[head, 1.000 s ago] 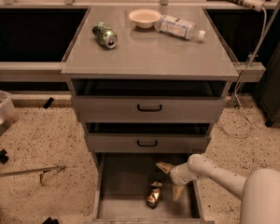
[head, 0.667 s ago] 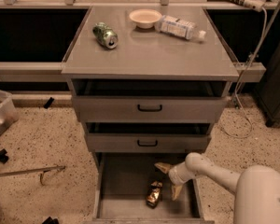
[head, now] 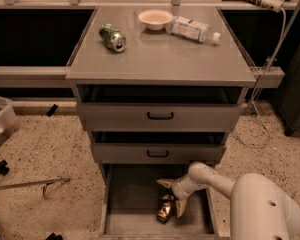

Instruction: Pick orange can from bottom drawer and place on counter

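Observation:
The orange can (head: 165,208) lies on the grey floor of the open bottom drawer (head: 130,204), near its middle. My gripper (head: 172,196) reaches down into that drawer from the right. It is open, with one finger (head: 164,183) pointing up-left and the other (head: 181,207) pointing down, right beside the can's right side. The can rests on the floor and is not lifted. The counter (head: 160,56) is the flat grey worktop above the three drawers.
On the counter lie a green can (head: 113,37), a white bowl (head: 155,19) and a plastic bottle (head: 194,30). The two upper drawers (head: 160,116) stand slightly pulled out. My white arm (head: 260,209) fills the lower right. A bin (head: 0,124) stands at left.
My gripper has moved left inside the bottom drawer, so its lower finger now sits just right of the orange can. The can has not moved.

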{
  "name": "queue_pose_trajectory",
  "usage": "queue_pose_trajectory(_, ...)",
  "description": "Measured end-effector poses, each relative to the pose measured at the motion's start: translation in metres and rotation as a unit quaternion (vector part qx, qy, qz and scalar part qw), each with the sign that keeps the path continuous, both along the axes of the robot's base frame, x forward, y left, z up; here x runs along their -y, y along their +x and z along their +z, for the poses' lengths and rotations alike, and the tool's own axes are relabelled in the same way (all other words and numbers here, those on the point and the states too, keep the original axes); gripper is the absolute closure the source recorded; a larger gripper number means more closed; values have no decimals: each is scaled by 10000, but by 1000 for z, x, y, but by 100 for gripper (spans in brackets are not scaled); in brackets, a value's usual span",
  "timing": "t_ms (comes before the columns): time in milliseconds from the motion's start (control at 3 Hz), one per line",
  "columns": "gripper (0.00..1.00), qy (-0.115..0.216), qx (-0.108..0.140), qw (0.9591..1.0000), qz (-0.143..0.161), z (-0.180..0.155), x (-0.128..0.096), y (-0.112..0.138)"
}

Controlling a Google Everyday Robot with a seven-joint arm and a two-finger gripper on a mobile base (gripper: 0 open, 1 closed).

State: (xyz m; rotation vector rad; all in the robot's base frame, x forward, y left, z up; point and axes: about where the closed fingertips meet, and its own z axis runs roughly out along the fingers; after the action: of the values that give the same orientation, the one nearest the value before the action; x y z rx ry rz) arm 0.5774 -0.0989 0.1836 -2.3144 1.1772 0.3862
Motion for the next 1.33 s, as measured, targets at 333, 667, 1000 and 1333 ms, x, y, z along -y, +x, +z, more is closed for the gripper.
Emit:
queue_pose_trajectory(333, 0, 75, 29, 9999, 91, -2, -10, -10)
queue_pose_trajectory(667, 0, 59, -1, 9998, 175, -11, -19, -29)
queue_pose_trajectory(1000, 0, 57, -53, 9998, 195, -22, -26, -40)
queue_pose_trajectory(1333, 0, -52, 81, 9998, 184, -31, -32, -38)
